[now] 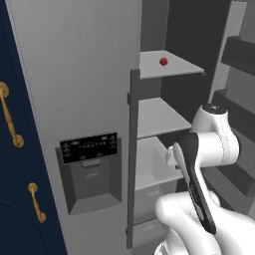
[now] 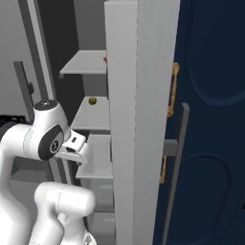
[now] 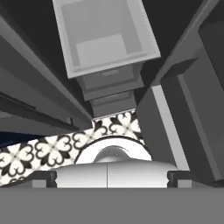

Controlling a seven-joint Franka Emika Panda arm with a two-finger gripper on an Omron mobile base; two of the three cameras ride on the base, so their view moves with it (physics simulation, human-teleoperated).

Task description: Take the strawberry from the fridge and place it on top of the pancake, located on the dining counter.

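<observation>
Red strawberry [image 1: 164,61] near top shelf [image 1: 172,68] middle – fridge [image 1: 79,89] open, gripper [image 3: 112,176] wide, empty

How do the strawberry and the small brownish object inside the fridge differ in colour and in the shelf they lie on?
The strawberry is red; the small brownish object is dull olive-brown. The strawberry lies on the top shelf, while the brownish object lies on the shelf below. Both are small, roundish, and lie untouched inside the open fridge.

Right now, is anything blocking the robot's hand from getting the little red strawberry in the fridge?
Nothing visible blocks it. The fridge door is open and the strawberry sits alone on the top shelf. The open gripper looks down at the lower drawers, so it must rise first.
</observation>
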